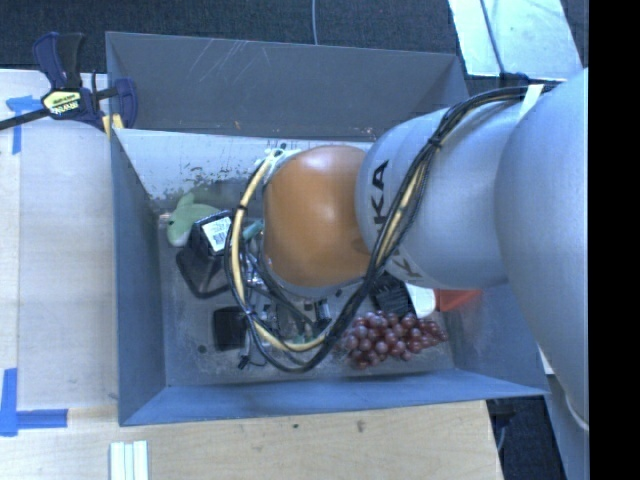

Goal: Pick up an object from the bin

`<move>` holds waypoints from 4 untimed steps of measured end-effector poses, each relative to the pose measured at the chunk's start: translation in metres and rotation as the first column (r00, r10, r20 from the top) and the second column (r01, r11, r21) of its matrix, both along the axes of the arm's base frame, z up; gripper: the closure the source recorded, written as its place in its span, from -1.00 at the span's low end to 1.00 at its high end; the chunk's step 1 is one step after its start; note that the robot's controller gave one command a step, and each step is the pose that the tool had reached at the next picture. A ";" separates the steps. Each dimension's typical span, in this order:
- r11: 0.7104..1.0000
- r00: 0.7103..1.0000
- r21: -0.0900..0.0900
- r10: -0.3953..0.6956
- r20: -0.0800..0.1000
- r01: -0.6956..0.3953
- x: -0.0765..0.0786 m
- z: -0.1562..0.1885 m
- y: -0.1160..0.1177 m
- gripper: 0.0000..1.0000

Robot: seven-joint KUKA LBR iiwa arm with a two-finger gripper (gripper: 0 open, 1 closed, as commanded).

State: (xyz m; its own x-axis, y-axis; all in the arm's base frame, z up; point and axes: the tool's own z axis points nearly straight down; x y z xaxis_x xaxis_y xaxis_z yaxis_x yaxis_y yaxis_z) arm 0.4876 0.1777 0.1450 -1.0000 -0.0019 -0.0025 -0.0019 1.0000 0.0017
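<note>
- We see the arm and its orange cover hanging over the middle and right of the bin, closing the way down there.
- Yellow and black cables loop down the cover's left side and under it, low over the floor.
- A pale green thing, a white-labelled packet and a black lump crowd the far left.
- A small black block lies just beside the cables.
- Dark red grapes take up the near right floor.
- We find bare floor in the near left corner.
</note>
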 end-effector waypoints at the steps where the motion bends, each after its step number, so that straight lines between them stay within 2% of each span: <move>1: 1.000 1.000 -0.001 -0.002 0.000 0.002 0.000 0.001 -0.001 -1.00; 2: 1.000 1.000 0.002 -0.020 0.006 0.020 0.011 -0.047 -0.007 -1.00; 3: 1.000 1.000 -0.001 -0.002 0.001 0.002 0.017 -0.074 -0.025 1.00; 4: 1.000 1.000 -0.001 -0.003 0.001 0.003 0.017 -0.075 -0.025 1.00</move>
State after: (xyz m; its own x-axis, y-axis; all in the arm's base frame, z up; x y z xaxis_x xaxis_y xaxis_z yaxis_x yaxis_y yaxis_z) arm 0.5048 0.1527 0.0705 -1.0000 0.0012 -0.0032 0.0012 1.0000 0.0011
